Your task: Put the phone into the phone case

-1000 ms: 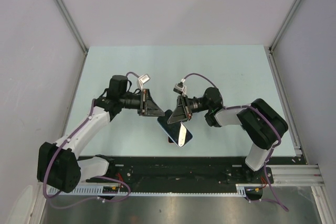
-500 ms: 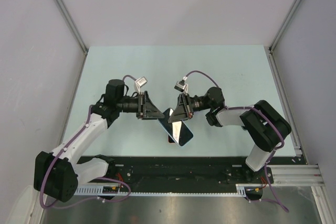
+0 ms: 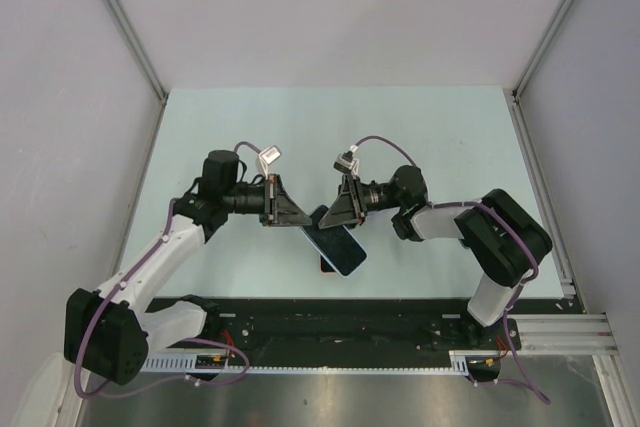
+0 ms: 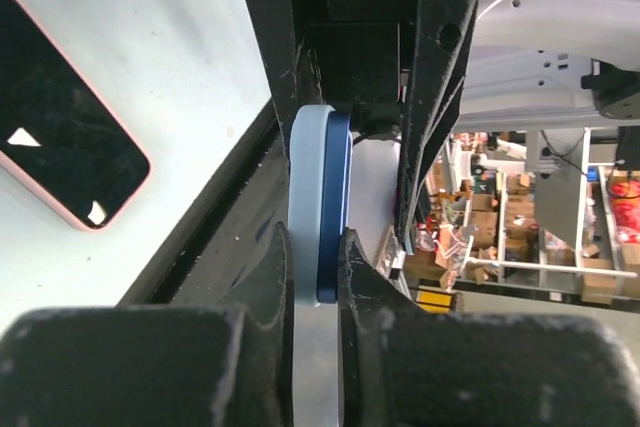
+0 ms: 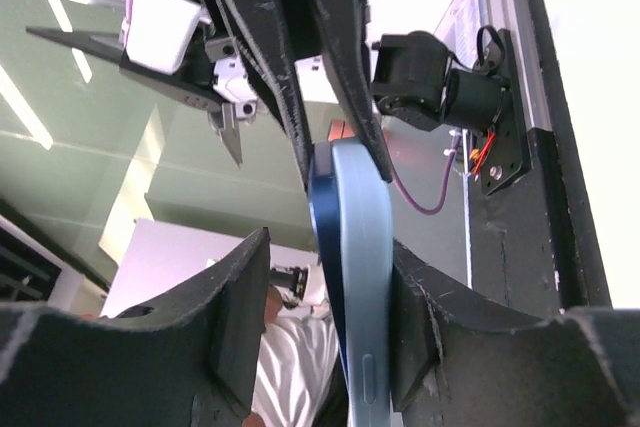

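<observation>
A dark blue phone point(image 3: 338, 247) and a light blue phone case point(image 5: 362, 247) are held together in the air between both arms, above the table's near edge. In the left wrist view the case point(image 4: 305, 177) and the phone point(image 4: 336, 187) lie face to face, the phone's edge standing proud of the case. My left gripper point(image 3: 305, 219) point(image 4: 312, 247) is shut on both from the left end. My right gripper point(image 3: 335, 219) point(image 5: 330, 257) straddles the other end with its jaws spread. One finger point(image 5: 410, 317) rests against the case; the other stands clear of the phone point(image 5: 322, 217).
A second phone with a pink rim point(image 4: 60, 142) lies screen up on the pale green table point(image 3: 300, 127), right under the held one point(image 3: 325, 267). The black base rail point(image 3: 330, 317) runs along the near edge. Grey walls enclose left, right and back.
My right gripper's jaws have spread apart around the phone and case. The left gripper loosened briefly, then closed again. The held phone's glare is gone; it sits about as high as before.
</observation>
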You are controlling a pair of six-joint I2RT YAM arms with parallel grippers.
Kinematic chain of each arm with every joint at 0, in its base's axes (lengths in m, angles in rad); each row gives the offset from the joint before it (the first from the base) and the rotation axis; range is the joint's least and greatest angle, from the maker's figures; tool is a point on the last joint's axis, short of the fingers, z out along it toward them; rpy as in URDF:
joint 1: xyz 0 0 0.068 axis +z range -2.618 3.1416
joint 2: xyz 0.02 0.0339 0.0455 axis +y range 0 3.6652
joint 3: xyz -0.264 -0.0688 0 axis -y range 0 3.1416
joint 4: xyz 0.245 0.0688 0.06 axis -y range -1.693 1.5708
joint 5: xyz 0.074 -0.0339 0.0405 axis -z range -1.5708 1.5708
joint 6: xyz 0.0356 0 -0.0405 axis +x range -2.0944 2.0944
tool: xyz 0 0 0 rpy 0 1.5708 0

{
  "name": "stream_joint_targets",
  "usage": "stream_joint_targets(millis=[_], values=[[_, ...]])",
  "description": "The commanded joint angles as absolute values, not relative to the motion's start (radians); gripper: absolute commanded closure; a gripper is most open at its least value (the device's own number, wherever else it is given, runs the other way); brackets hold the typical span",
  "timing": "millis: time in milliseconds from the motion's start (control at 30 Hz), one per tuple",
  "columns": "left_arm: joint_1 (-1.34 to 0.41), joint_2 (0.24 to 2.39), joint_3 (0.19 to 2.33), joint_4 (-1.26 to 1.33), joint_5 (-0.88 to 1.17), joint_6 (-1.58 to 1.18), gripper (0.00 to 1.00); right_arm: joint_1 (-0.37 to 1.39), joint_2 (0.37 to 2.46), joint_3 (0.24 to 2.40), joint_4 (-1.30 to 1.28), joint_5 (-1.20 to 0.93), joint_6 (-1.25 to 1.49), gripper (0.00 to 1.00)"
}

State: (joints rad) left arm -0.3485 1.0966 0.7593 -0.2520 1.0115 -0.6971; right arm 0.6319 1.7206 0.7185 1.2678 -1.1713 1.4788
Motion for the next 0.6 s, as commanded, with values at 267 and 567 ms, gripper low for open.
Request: stream_joint_targets(millis=[267,567], values=[[-0.342,1.120,0.835,-0.405,0.966,-0.575,0.76,0.614,1.680,0.750,1.586,-1.126,1.506,0.92],[-0.337,0.999,0.677,-0.019,1.101,-0.906,0.55,0.615,1.623,0.750,1.589,-1.106,1.502,0.91]])
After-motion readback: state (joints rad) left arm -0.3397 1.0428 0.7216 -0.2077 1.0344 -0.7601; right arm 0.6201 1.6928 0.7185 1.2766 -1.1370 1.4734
